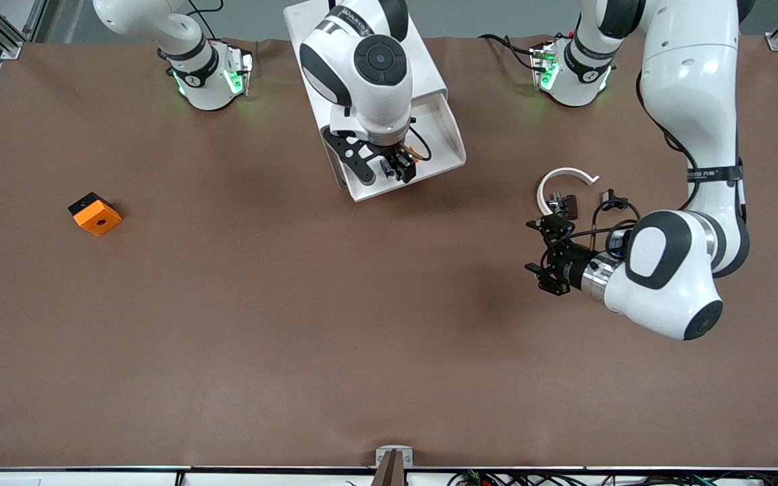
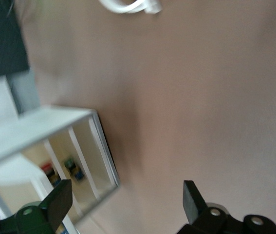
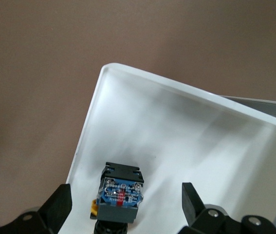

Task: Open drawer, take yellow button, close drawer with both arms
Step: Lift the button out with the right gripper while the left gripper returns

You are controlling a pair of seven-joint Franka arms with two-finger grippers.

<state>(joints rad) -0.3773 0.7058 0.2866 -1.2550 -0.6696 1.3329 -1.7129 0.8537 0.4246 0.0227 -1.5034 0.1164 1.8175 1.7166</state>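
Observation:
The white drawer (image 1: pixel 453 145) stands pulled open toward the front camera. The button (image 3: pixel 120 192) lies in it near the front corner, a dark body with a blue face and a bit of yellow beside it. It shows small in the front view as the button (image 1: pixel 387 167). My right gripper (image 1: pixel 385 169) hangs open just over it, one finger on each side and neither touching. In the right wrist view the right gripper (image 3: pixel 125 195) straddles the button. My left gripper (image 1: pixel 539 251) is open and empty, high over bare table toward the left arm's end.
An orange block with a hole (image 1: pixel 95 213) lies toward the right arm's end. A white curved ring (image 1: pixel 564 177) and small dark clip pieces (image 1: pixel 564 201) lie close to the left gripper. The white cabinet (image 1: pixel 429 74) stands between the two bases.

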